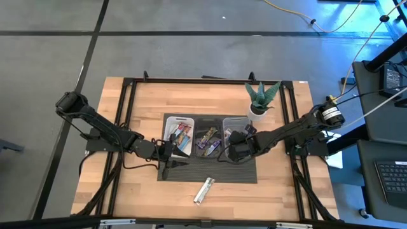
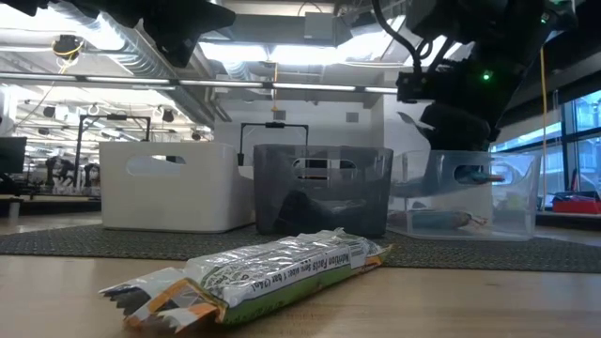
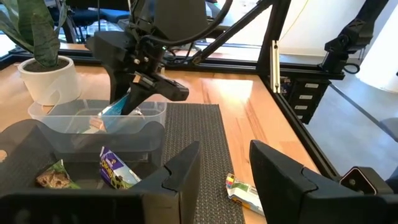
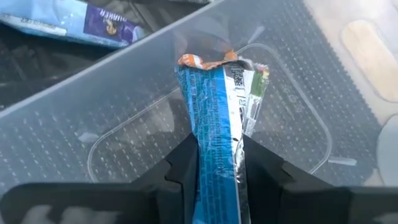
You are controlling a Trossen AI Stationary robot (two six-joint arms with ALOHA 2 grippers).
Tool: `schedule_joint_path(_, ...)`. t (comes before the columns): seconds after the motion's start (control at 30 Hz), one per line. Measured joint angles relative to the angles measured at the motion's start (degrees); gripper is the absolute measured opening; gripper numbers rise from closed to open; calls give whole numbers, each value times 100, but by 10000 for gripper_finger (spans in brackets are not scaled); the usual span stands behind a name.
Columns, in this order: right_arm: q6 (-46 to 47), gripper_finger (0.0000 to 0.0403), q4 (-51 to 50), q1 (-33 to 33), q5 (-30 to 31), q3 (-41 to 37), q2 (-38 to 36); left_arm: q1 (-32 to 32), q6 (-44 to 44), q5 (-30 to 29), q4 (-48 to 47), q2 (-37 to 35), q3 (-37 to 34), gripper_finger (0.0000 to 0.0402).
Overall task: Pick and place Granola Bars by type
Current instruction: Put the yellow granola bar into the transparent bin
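Observation:
My right gripper (image 4: 217,158) is shut on a blue granola bar (image 4: 208,106) over the clear tray (image 1: 245,122), the rightmost of three trays. The left wrist view shows the bar (image 3: 119,106) slanting down inside that tray's rim (image 3: 62,115). The black tray (image 1: 219,119) in the middle holds purple bars (image 3: 115,169). The white tray (image 1: 169,121) holds several bars too. A silver bar (image 1: 203,189) lies flat on the bare wood near the front edge. My left gripper (image 3: 224,171) hangs open by the white tray's near corner (image 1: 166,151), with nothing between its fingers. My right gripper pinches the blue bar between its two fingers, which press on the wrapper's two long edges (image 4: 214,146). The fingers slant down from above. The bar runs on past the fingertips, and its crimped orange end (image 4: 205,60) points down at the clear tray's floor. It is tilted and lifted.
The trays stand on a dark ribbed mat (image 1: 210,170). A potted plant (image 1: 261,100) stands behind the clear tray. Black frame rails (image 1: 124,108) run along the table's sides. Bare wood lies in front of the mat around the silver bar.

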Motion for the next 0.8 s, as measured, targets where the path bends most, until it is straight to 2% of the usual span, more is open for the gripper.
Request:
schedule_joint_path(0.2,-17,113,0,0,-80,0,-2,0,0,-1,-1,2,0,130)
schedule_joint_path(0.53,-440,200,-447,0,-202,102,-116,0,0,-5,-1,-1,0,129)
schedule_joint_path(0.8,-947,221,-979,0,-70,495,-535,0,0,-8,-3,0,0,130)
